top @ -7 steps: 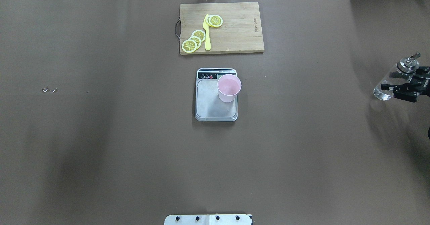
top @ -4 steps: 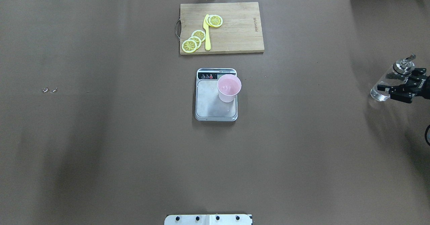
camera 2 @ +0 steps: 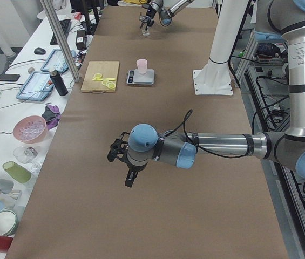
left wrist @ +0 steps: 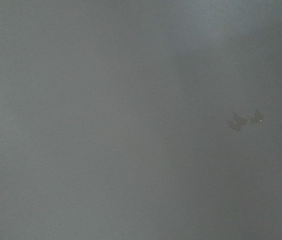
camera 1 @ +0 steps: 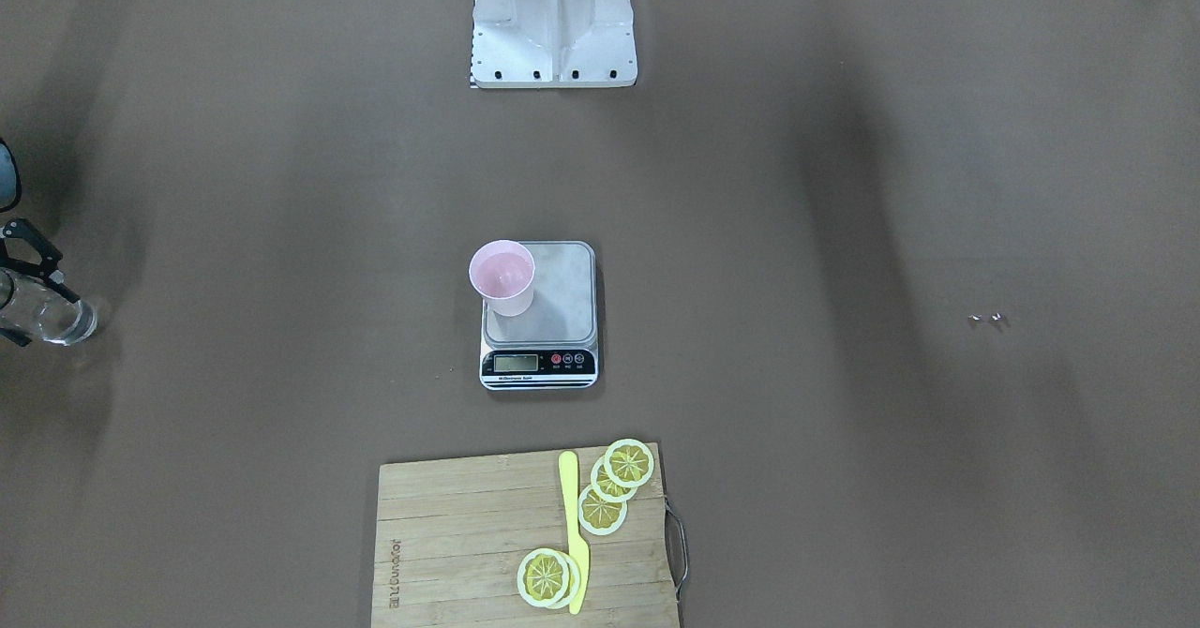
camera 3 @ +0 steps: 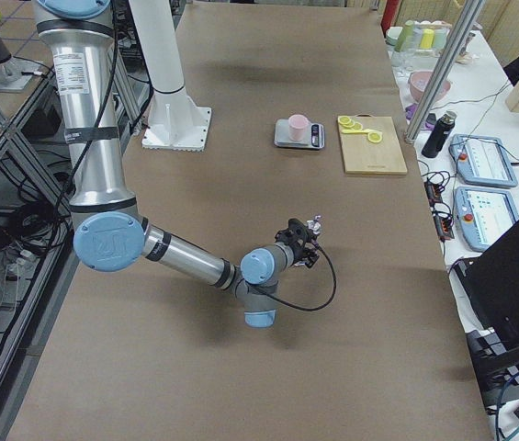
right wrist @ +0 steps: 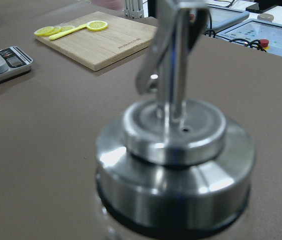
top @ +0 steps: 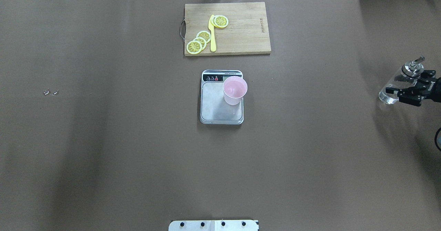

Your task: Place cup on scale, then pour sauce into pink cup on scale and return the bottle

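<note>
Step in hand, by my read: setting the bottle (top: 391, 94) back down. Right gripper (top: 404, 86) has its fingers clamped round the glass, far to the scale's (top: 215, 108) right. I can't tell whether the base touches the table. Lower it straight and upright, release only once it stands, then back out clear of the spout.

Cup (top: 235, 90) stands on the scale's right corner by the display. Left gripper (camera 2: 121, 164) is well left of the scale (finger state: open).

Counts:
- 1 bottle
- 1 cup
- 1 scale
- 1 cutting board (top: 241, 34)
- 1 yellow knife (top: 212, 34)
- roughly 5 lemon slices (top: 204, 36) (overlapping)

Cutting board (top: 244, 34), lemon slices (top: 194, 47), yellow knife (top: 212, 38)
</note>
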Robot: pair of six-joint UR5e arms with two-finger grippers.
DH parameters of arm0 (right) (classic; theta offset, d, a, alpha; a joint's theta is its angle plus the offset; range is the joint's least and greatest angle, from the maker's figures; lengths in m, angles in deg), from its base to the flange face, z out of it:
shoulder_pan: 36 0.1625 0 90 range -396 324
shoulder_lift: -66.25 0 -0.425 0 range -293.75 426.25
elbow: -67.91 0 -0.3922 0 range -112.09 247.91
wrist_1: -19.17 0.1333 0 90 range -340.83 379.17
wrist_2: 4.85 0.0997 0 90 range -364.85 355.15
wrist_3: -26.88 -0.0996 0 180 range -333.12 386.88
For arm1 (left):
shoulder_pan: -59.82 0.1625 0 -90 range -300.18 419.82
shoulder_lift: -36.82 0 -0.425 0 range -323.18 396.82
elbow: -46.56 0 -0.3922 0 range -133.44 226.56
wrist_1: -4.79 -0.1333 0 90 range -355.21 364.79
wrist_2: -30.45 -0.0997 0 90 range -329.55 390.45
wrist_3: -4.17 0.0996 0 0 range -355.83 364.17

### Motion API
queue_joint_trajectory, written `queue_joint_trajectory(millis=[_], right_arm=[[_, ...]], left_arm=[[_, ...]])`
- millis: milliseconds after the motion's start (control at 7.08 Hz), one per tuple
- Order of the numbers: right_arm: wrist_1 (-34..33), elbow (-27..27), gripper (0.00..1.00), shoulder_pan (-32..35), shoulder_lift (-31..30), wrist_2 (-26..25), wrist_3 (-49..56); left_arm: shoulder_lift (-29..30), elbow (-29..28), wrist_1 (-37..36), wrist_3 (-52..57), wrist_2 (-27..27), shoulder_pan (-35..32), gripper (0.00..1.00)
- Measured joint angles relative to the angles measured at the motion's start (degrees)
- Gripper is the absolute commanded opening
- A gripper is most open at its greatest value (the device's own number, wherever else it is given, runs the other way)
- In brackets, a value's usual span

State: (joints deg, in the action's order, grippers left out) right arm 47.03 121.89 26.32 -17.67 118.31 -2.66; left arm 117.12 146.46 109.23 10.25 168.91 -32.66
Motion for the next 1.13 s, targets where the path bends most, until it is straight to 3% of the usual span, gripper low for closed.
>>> queue_joint_trajectory(millis=[565, 848, 989, 1130], right_arm=[[0.0, 0.06, 0.73, -0.09, 0.06, 0.07, -0.33], [0.0, 0.07, 0.79, -0.09, 0.07, 0.07, -0.34], [0.0, 0.07, 0.83, -0.09, 0.07, 0.07, -0.34], [0.0, 0.07, 0.94, -0.08, 0.07, 0.07, -0.34]], left_arm=[[-1.28, 0.5, -0.12, -0.07, -1.51, -3.69, 1.0], [-1.41, -0.76, -0.1, -0.18, -5.15, -3.96, 1.0], [-1.37, -2.11, -0.14, -0.2, -7.33, -3.88, 1.0], [-1.32, -4.4, -0.02, -0.12, -8.55, -3.78, 1.0]])
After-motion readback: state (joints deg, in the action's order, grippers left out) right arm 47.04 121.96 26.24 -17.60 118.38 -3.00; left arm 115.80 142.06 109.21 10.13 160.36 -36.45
